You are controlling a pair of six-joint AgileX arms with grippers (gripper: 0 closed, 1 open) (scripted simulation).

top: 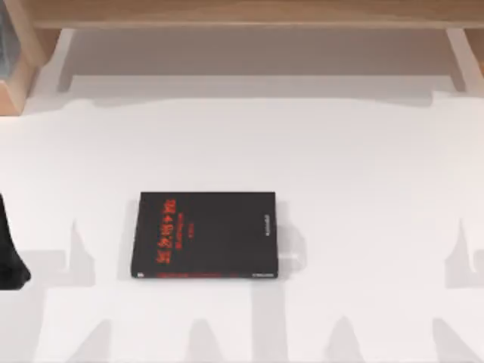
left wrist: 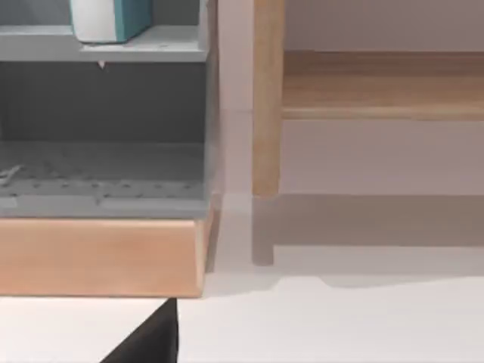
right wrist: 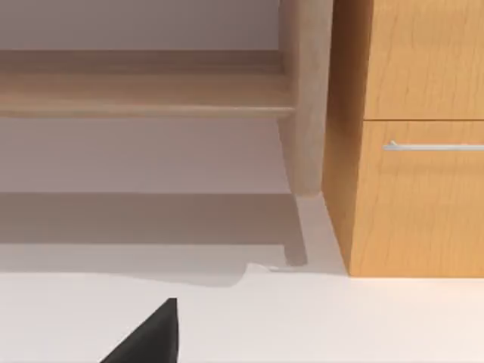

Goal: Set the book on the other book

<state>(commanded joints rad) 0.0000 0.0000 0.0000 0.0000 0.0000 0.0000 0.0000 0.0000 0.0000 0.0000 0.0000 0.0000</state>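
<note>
Nothing is done yet: the thick light-blue book [left wrist: 110, 19] sits on a grey shelf [left wrist: 144, 45], well ahead of the left arm's fingers; the flat black red-lettered book [top: 206, 234] lies bare on the white tabletop [top: 363, 166]. I cannot tell either finger state.

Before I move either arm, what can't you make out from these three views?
- Light blue book on the grey shelf: left wrist view's upper edge cuts it off.
- Flat black book with red lettering: lettering too small to read, top view.
- Left gripper: top view's left edge cuts it; fingers unclear.
</note>
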